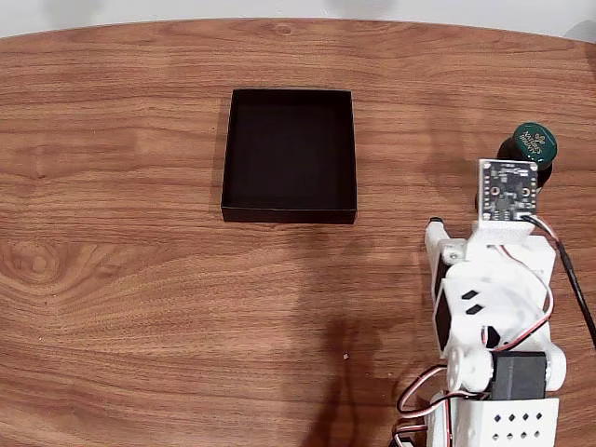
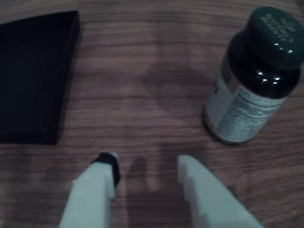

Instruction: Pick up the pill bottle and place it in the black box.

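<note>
The pill bottle (image 1: 534, 147) stands upright at the right side of the table in the fixed view, its dark green cap facing up, partly hidden behind the arm's camera board. In the wrist view the pill bottle (image 2: 251, 80) is at the upper right, dark with a white label. My gripper (image 2: 148, 166) is open over bare wood, its two white fingers below and left of the bottle and apart from it. The black box (image 1: 290, 154) lies open on the table centre; the black box (image 2: 33, 76) shows at the wrist view's left edge.
The white arm (image 1: 494, 317) rises from its base at the lower right of the fixed view, with cables along its side. A wood-grain table (image 1: 140, 298) spreads left and below the box. Its curved far edge runs along the top.
</note>
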Controlling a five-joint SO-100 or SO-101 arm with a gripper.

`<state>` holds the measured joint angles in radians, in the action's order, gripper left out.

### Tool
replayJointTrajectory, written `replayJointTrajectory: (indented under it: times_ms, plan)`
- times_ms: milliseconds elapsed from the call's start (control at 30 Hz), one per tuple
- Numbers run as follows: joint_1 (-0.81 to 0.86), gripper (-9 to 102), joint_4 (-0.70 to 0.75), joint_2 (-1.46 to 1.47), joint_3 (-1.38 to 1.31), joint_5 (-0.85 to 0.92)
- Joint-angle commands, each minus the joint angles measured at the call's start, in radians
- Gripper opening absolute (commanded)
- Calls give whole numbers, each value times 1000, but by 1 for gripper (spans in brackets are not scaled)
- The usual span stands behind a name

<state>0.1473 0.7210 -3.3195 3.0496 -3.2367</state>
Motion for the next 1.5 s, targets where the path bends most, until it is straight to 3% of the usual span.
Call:
replayJointTrajectory:
  times_ms: [0, 267, 600, 1000, 1300, 1467]
  plan:
    - [38, 18, -48, -3, -20, 12]
    - [110, 27, -109, 31, -20, 26]
    - [236, 28, -183, 71, -20, -2]
    - [433, 30, -485, 305, -20, -29]
    - [439, 34, -713, 486, -20, -23]
    - [405, 36, -735, 512, -21, -23]
